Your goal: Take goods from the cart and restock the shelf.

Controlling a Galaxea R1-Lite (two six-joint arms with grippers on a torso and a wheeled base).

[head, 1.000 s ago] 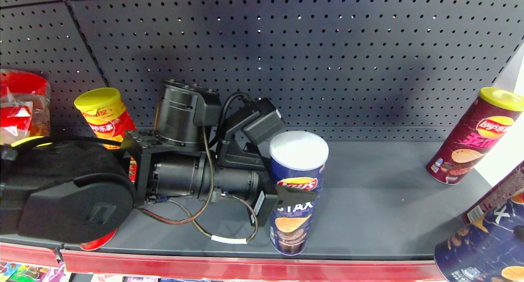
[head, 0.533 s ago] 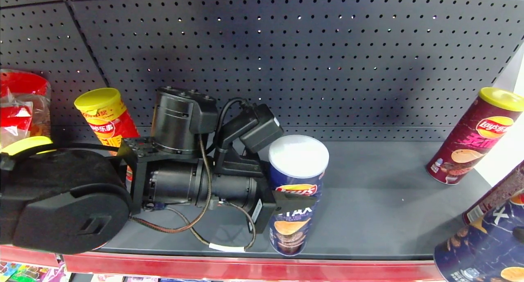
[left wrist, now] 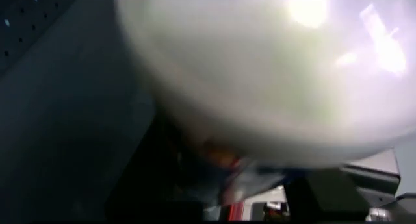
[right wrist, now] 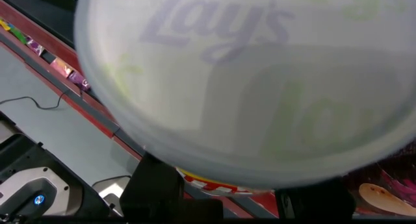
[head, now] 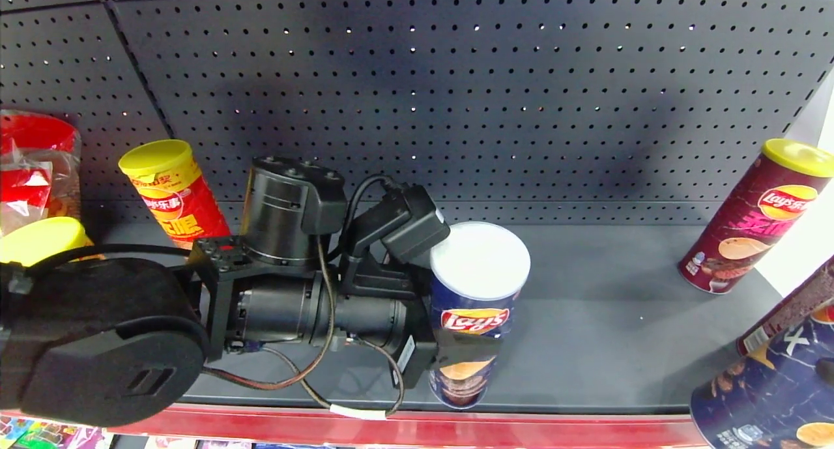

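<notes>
Over the last second the left gripper point(head: 464, 345), opening around the blue chip can point(head: 481, 305), eased down and slightly toward the shelf's red front lip point(head: 417, 428). The can stood upright with its base just behind that lip, apparently on the deck. The arm's drop uncovered more of the red yellow-lidded can point(head: 172, 188), farther back from the lip. Judgement: placement nearly done, release under way. The right gripper point(right wrist: 234, 195) gripped a second blue can point(head: 769, 390) out in front of the lip.
</notes>
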